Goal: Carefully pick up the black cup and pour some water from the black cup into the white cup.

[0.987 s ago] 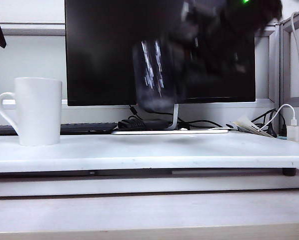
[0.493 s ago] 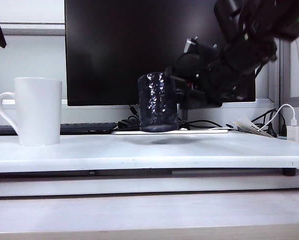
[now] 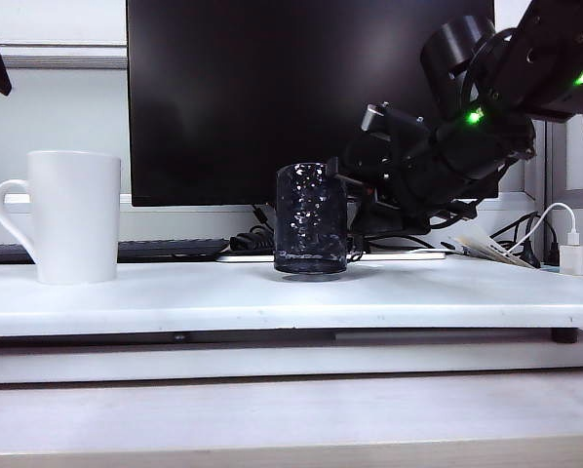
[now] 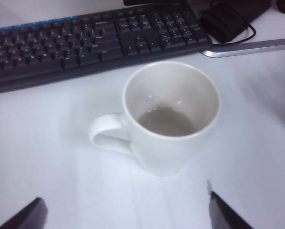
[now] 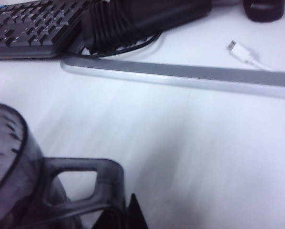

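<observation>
Black cup (image 3: 311,218) has come down since a second ago: it was blurred in mid-air in front of the monitor (image 3: 223,97), now it sits upright at or just touching the worktop (image 3: 272,302) mid-scene, well apart from the white cup (image 3: 74,216) on the left. Right gripper (image 3: 355,200) is beside the cup's right flank; its fingers are clenched on the black cup's handle loop, which shows in the right wrist view (image 5: 73,188). Left gripper (image 4: 126,212) hangs over the white cup (image 4: 171,119), fingers spread wide and grasping nothing. White cup has a little water (image 4: 166,121) in the bottom, so I'd judge the pour done and this the set-down. To do it well: confirm the base is fully flat before letting go, open the fingers slowly, then back the gripper straight out along the handle. Any sideways drag would tip or skid the cup toward the monitor stand (image 5: 180,76) and cables (image 5: 128,24).
</observation>
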Controlling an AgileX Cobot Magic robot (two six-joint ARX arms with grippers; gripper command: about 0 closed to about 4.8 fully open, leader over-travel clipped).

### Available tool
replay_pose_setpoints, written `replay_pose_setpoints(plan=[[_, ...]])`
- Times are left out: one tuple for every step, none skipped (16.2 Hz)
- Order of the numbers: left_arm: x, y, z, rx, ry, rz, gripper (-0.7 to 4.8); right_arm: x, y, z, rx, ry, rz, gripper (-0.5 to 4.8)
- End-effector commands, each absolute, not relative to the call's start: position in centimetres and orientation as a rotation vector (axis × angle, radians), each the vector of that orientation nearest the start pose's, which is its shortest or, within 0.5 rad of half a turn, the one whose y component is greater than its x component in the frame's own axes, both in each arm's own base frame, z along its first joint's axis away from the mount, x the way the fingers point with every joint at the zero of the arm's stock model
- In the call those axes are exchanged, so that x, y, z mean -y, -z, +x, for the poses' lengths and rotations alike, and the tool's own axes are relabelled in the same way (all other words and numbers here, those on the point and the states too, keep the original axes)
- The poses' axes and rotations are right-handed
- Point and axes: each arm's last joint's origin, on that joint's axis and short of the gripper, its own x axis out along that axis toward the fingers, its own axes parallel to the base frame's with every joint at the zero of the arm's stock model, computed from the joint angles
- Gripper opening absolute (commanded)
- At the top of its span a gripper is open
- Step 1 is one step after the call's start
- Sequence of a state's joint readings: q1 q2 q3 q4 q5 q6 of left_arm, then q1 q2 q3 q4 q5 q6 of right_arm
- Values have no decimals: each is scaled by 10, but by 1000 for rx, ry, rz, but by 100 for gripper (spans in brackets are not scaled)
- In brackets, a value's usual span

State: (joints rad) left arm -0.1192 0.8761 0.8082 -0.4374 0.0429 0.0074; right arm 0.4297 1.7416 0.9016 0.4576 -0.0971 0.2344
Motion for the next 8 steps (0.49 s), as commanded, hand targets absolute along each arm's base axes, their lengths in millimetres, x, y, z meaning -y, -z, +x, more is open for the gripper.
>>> replay_pose_setpoints(plan=[[23, -305, 183, -479, 163, 29, 479, -151, -191, 332, -360, -467, 116, -6], [23, -305, 183, -477, 163, 29, 479, -150, -194, 333, -328, -471, 105, -6], [23, -306, 184, -474, 163, 29, 479, -151, -199, 335, -274, -482, 106, -6], [23, -306, 184, -475, 163, 29, 479, -151, -202, 335, -246, -491, 111, -6], [23, -306, 184, -474, 163, 29, 479, -152, -204, 335, -225, -509, 116, -6], [23, -306, 184, -474, 163, 30, 479, -152, -205, 335, -217, -517, 118, -6], [23, -306, 184, -474, 163, 30, 479, -152, -205, 335, -218, -521, 119, -6], [23, -306, 184, -474, 164, 34, 479, -152, -204, 335, -222, -520, 118, -6]])
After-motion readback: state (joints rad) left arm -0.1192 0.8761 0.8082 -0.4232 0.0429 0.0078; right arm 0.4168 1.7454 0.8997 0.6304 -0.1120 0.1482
